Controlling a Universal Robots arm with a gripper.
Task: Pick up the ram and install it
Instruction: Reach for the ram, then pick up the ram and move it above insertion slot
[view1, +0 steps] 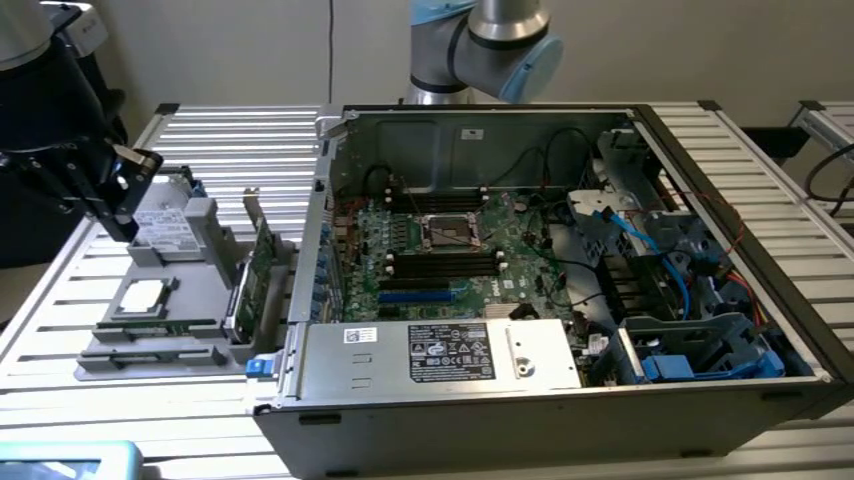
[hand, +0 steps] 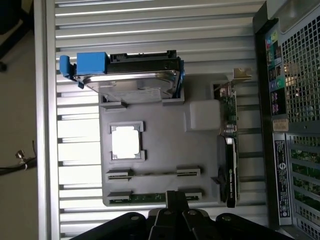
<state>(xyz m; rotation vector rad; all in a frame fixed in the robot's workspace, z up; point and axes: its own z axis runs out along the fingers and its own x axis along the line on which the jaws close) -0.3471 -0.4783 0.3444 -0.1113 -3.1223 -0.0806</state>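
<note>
The gripper (hand: 176, 197) is seen closed, with nothing held, above the grey parts tray (hand: 165, 145) laid on a slatted metal table (view1: 227, 130). The ram (hand: 145, 198) is lodged in the tray slot farthest from the hard drive (hand: 135, 82). An open computer case (view1: 534, 430) is set alongside.

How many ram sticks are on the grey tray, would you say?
2: one ram in the tray slot nearest the gripper, a second ram in the slot beside it.

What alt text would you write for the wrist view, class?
A shut pincer hangs over a grey tray holding a ram, a processor, a hard drive and a card, beside a PC case.
</note>
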